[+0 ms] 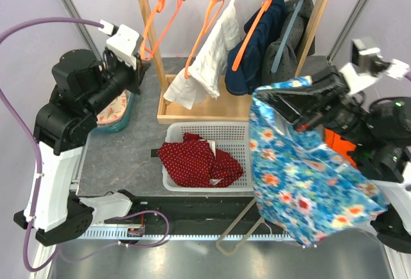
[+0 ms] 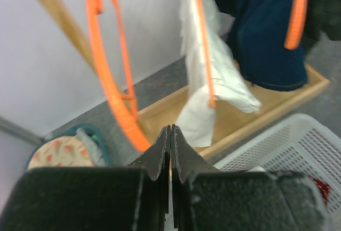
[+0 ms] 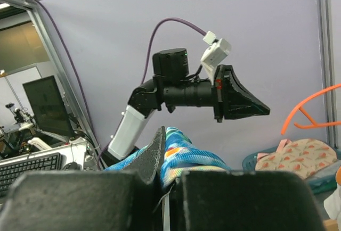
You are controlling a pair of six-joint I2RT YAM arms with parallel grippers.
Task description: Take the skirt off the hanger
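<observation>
**Skirt lies in the basket, clear of any hanger**

Far left, the left claw [image 2: 170, 135] is raised beside the wooden rack [image 1: 314, 28], its fingers pressed flat together with nothing between them. Just past its tips hangs an empty orange hanger [image 2: 114, 103], hooked over the rail. Below that arm a teal basket [image 1: 131, 108] sits on the table [image 1: 128, 157], holding a pale patterned cloth.

Along the rail come a white garment [image 1: 209, 60] on an orange hanger, a navy garment [image 1: 257, 51] on another, and a grey dotted garment [image 1: 289, 41] on a grey-blue hanger.

In front of the rack stands a white mesh basket [image 1: 212, 128]. The dark red polka-dot skirt [image 1: 192, 162] lies crumpled inside it, not on a hanger. At the table's near edge a pale hanger [image 1: 241, 227] lies flat.

To the right, the right claw [image 3: 162, 154] is clamped tight on the top of a blue floral garment [image 1: 302, 170], which hangs down over the table's near right corner.
</observation>
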